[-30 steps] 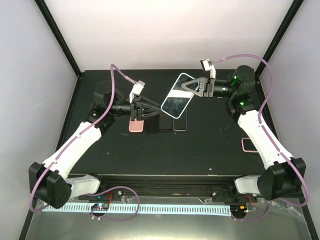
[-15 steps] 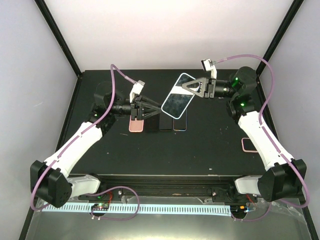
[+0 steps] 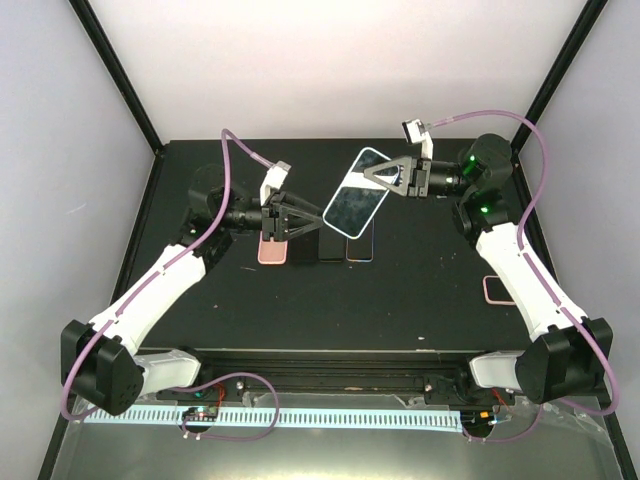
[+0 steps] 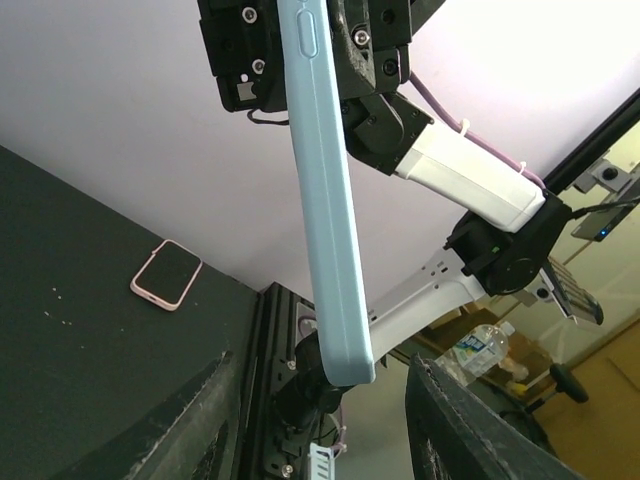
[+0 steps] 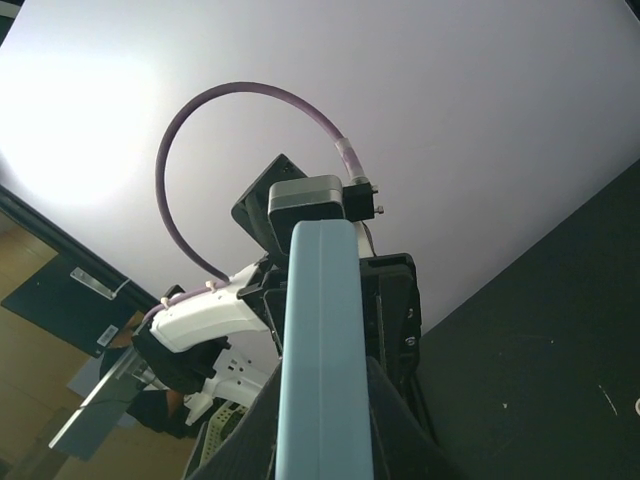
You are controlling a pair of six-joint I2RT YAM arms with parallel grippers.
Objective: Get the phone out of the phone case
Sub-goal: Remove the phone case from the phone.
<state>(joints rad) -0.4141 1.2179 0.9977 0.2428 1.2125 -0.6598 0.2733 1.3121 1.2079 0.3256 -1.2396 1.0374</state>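
Observation:
The phone in its light blue phone case (image 3: 357, 192) hangs tilted in the air over the middle of the black table (image 3: 420, 290), screen up. My right gripper (image 3: 374, 176) is shut on the case's far end; in the right wrist view the blue case edge (image 5: 320, 340) fills the space between its fingers (image 5: 420, 420). My left gripper (image 3: 320, 212) is at the case's near lower corner. In the left wrist view its fingers (image 4: 190, 420) stand apart, and the case's end (image 4: 335, 260) hangs between them without touching either.
Under the held phone lie a pink-cased phone (image 3: 272, 250), a black phone (image 3: 330, 247) and a dark phone (image 3: 362, 250) side by side. Another pink-rimmed phone (image 3: 497, 290) lies near the right arm and shows as a small pink-rimmed phone (image 4: 167, 275) in the left wrist view.
My left gripper's jaws are still spread around the case's lower corner. The right arm and the held phone have hardly moved.

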